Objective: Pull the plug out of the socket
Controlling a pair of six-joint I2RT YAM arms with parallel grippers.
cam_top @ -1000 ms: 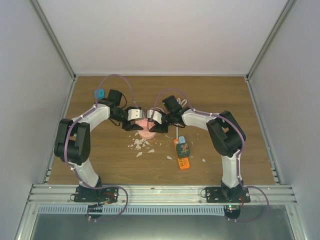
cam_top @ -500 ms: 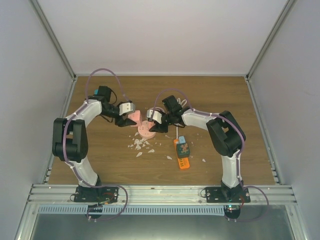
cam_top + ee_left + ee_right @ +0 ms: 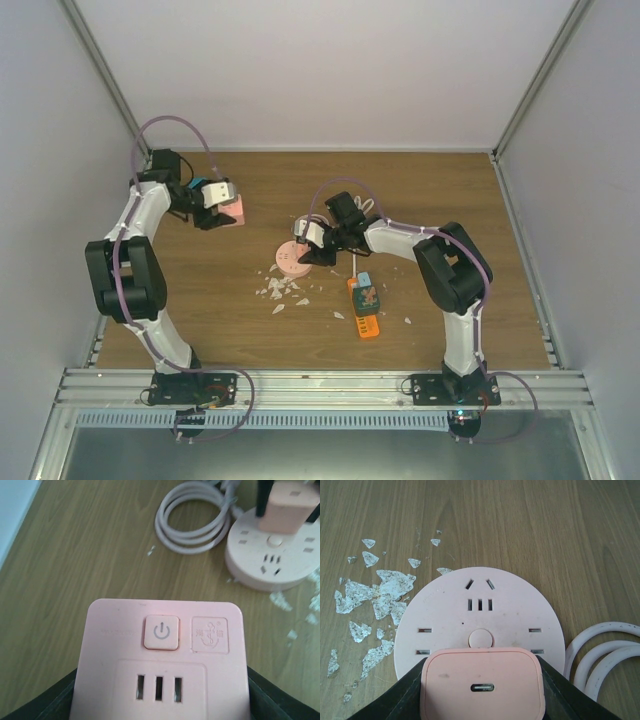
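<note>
Gripping a pink square plug adapter (image 3: 160, 665), the left gripper (image 3: 160, 702) had its dark fingers (image 3: 45, 707) closed against the adapter's two sides. The adapter's face was smooth and pale pink with rounded corners. It carried a square power button with a standby mark, a small embossed logo beside the button, and a recessed panel below with three narrow slots. In the overhead view this adapter (image 3: 233, 211) sat at the left gripper (image 3: 228, 212), over the far left part of the wooden tabletop (image 3: 440, 200) and well apart from the round socket (image 3: 290, 262).

That socket (image 3: 480, 612) was a flat pink disc lying near the middle of the table, with several groups of slots around a central round button. A pink charger block (image 3: 481, 687) with a single oval port stood on the disc's near edge in the right wrist view. The right gripper (image 3: 481, 692) was clamped on it, one finger pressed to each side. In the left wrist view the same block (image 3: 289, 510) stood on the socket (image 3: 272, 562).

A coiled white cable (image 3: 192, 520) lay just beside the disc. Silvery shards (image 3: 380, 595) were scattered on the wood at its other side. An orange device (image 3: 366, 318) lay near the right arm.
</note>
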